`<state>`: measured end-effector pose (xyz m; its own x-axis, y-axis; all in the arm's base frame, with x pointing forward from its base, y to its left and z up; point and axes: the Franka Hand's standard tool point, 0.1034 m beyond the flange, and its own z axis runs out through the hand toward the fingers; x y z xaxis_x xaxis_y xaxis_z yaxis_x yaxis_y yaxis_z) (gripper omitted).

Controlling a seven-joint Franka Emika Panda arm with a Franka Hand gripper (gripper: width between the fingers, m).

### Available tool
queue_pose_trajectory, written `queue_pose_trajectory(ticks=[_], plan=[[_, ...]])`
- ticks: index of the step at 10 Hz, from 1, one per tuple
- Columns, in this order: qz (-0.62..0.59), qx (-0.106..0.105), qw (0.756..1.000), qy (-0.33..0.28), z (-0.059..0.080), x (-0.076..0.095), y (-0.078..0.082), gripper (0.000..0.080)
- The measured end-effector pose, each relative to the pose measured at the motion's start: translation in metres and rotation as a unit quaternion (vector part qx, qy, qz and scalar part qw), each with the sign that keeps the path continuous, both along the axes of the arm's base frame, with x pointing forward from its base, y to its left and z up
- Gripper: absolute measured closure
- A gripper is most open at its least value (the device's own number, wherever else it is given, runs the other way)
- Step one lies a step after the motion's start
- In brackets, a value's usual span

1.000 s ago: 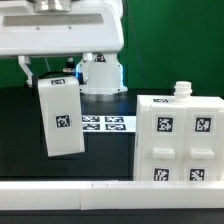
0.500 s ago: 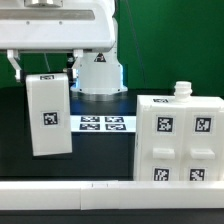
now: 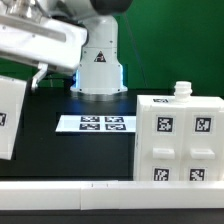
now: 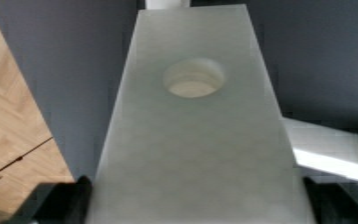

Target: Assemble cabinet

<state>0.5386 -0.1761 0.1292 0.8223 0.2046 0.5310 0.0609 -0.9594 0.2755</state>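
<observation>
**Panel Gripped at the Side, Cabinet Box Set Apart**

Nearest the exterior camera, a white rail [image 3: 110, 190] is seen running across the front of the black desk [image 3: 100, 155]. Just behind it, at the exterior view's right, the cabinet box [image 3: 180, 140] is stood upright, with four tags shown on its front face and a small peg [image 3: 181, 90] on its top. At the exterior view's left edge, well apart from the box, a white cabinet panel [image 3: 8, 115] is seen tilted and cut by the frame (only part of one tag can be made out). In the wrist view this panel is shown clamped between the dark fingers [image 4: 60, 200] of the claw [image 4: 194, 205], and a round hole [image 4: 194, 78] is sunk in its face. Farther back the marker board [image 3: 95, 124] is laid flat, and behind it the robot base [image 3: 98, 65] is lit blue.
</observation>
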Motion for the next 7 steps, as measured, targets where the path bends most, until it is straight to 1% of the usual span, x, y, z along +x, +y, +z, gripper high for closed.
queue_pose_trajectory(ticks=[1, 2, 3, 4, 5, 7], plan=[[0.026, 0.015, 1.000, -0.008, -0.006, 0.001, 0.006, 0.0237], [0.039, 0.035, 0.999, -0.006, -0.008, 0.003, 0.017, 0.0237], [0.046, 0.058, 0.997, 0.015, -0.012, 0.003, 0.033, 0.0236], [0.048, 0.062, 0.997, 0.014, -0.009, 0.005, 0.042, 0.0236], [0.049, 0.066, 0.997, 0.013, -0.007, 0.007, 0.049, 0.0236], [0.050, 0.070, 0.996, 0.014, -0.009, 0.008, 0.055, 0.0236]])
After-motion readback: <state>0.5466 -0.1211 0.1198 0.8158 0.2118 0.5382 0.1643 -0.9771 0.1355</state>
